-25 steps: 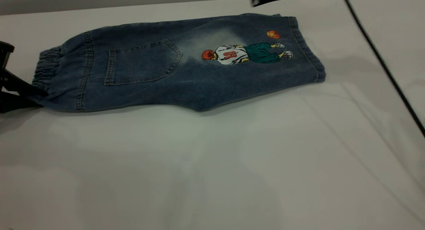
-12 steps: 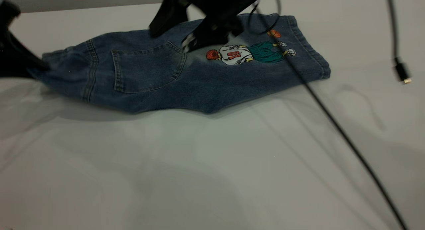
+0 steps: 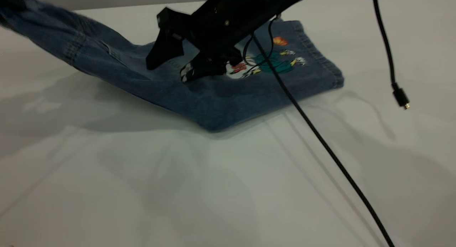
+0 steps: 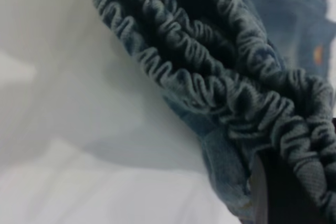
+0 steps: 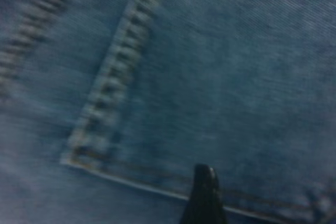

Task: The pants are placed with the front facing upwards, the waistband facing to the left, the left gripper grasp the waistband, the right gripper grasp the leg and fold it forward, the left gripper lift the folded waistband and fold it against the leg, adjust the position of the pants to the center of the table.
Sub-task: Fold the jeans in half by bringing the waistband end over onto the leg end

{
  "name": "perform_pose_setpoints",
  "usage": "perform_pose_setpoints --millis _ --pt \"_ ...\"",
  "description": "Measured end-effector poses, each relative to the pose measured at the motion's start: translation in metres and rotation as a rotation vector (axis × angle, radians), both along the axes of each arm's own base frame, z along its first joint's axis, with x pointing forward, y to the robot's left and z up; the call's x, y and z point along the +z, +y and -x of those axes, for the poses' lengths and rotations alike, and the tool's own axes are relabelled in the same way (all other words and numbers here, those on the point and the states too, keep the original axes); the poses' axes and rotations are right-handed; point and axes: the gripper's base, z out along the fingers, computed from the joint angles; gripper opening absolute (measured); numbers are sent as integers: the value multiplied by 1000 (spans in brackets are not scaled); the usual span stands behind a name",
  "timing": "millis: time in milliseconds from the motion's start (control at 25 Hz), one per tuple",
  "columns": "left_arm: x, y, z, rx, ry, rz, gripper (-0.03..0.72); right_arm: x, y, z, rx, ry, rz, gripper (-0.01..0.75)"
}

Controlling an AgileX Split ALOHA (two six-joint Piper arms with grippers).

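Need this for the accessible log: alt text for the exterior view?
Blue denim pants on a white table, their waistband end raised off the surface at upper left. The black right gripper, fingers spread, presses mid-pants beside the basketball-player print; black cables hang in front.

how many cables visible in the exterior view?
2. One black cable runs from the right gripper above the blue denim pants down across the white table. One black plug-ended cable dangles at right. Others may be hidden.
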Motion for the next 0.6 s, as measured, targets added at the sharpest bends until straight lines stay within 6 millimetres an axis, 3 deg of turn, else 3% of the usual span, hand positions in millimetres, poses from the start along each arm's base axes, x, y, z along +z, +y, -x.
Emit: perform_pose_setpoints --millis 240,440,600 --pt "25 -8 7 -20 -79 -15 139 -2 28 23 68 4 1 486" --pt "28 -31 6 -86 -96 -15 139 -3 56 48 131 -8 10 486" --pt "28 -52 5 -142 -106 -18 139 -3 58 51 143 -13 13 486"
